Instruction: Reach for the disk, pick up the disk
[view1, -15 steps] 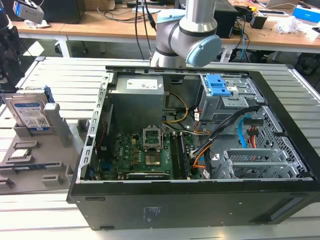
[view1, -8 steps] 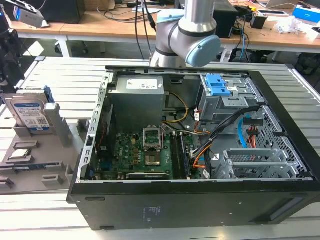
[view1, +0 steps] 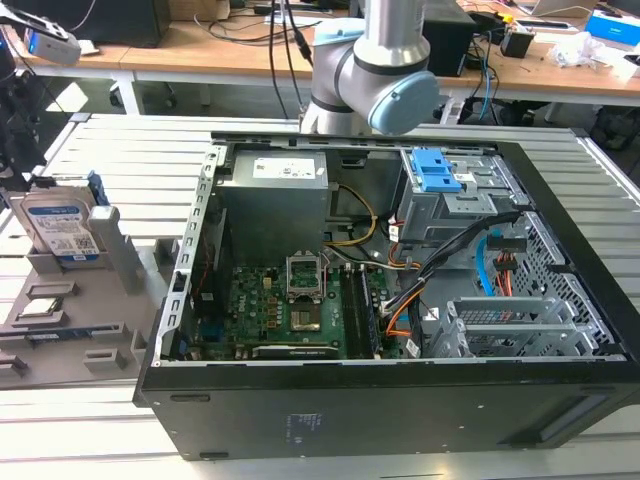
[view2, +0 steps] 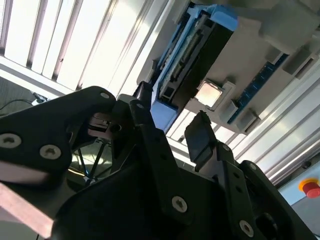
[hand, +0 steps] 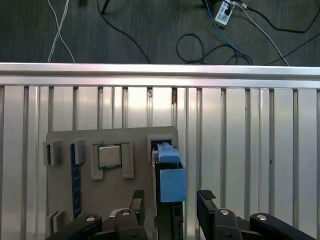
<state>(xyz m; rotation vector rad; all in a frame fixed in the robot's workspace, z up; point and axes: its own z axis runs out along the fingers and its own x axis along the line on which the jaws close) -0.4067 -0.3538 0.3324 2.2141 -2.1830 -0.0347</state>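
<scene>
Two black fingers of the one gripper stood wide apart in the first wrist view. They held nothing. The one disk lay in line with the gap between them, with clear space on each side. We could not tell how far above it the fingertips hung.

One disk was all we counted. In the exterior view it stood upright on its edge at about nine o'clock from the one open computer case, toward the exterior view's left. Its blue-and-white label faced the camera and its blue side frame showed along one edge. It sat in a slot of one grey holder plate, which lay on the ribbed metal table.

One square chip rested in its own pocket of that plate, just beside the disk and not touching it.

Inside the case we saw one grey power-supply box at about eleven o'clock and one blue clip at about one o'clock. One arm rose behind the case at twelve o'clock.
</scene>
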